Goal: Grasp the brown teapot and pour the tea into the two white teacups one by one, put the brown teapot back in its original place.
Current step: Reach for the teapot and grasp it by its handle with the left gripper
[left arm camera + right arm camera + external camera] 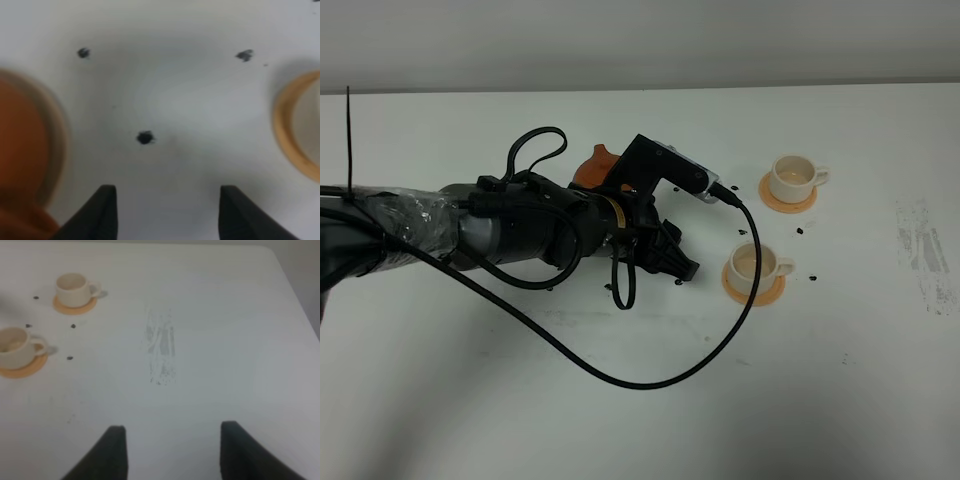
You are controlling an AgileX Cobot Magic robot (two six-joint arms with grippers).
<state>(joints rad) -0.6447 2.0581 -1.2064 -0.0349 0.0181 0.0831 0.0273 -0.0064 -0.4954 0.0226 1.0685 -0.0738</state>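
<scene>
Reads as the grasp step, not yet done: no dark tea showing in either cup, and no hold on the pot. Holding nothing in the black left gripper [670, 262], with fingers spread wide over bare white tabletop [520, 420] and one small black speck [145, 137] in the gap. Holding nothing in the black right gripper [172, 452] either, equally parted, well apart from the work.

Found outside the left jaws: the squat reddish-brown clay teapot [597, 168], back alongside the wrist rather than ahead of the fingertips, mostly hidden behind the arm. Close beside one finger from the left wrist camera, seated on the round cream-beige saucer [59, 150]. Beyond the opposite finger, a round orange coaster [287, 127]. Just ahead of the fingertips, the nearer small white teacup [758, 263]; past it, the farther small white teacup [794, 177].

Upright, by what shows. Pointing away from the gripper, toward the table's far edge: one brown nub off the body, spout or handle, cannot tell with so little in sight. Taken either way, puts the spout-to-handle axis roughly across the arm's reach, not along it.

Next, calls for drawing the open jaws back and sideways to the pot, squaring them to the loop handle, then closing before any lift toward the nearer cup.
</scene>
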